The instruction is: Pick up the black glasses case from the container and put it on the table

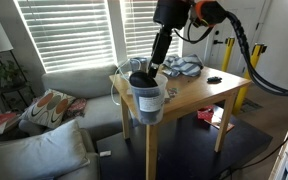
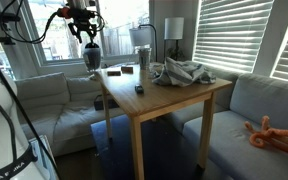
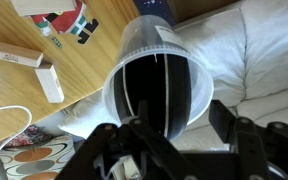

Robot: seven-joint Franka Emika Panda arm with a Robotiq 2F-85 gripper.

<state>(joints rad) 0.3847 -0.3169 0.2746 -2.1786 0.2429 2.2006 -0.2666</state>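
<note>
The translucent whitish container (image 1: 149, 104) stands on a corner of the light-wood table (image 1: 189, 93); it also shows in an exterior view (image 2: 92, 62). The black glasses case (image 3: 159, 92) stands inside it, filling most of the mouth in the wrist view, and its top shows at the rim (image 1: 139, 78). My gripper (image 1: 152, 62) hangs straight above the container's mouth (image 3: 134, 55). Its fingers (image 3: 169, 128) are open on either side of the container's rim, one of them over the case, and are not touching it. It also shows in an exterior view (image 2: 90, 40).
A crumpled grey cloth (image 2: 184, 72), a metallic jar (image 2: 142, 60) and a flat black oval item (image 1: 214, 79) lie on the table. A white box (image 3: 49, 82) and a wooden block (image 3: 14, 55) lie near the container. A sofa (image 1: 54, 110) flanks the table.
</note>
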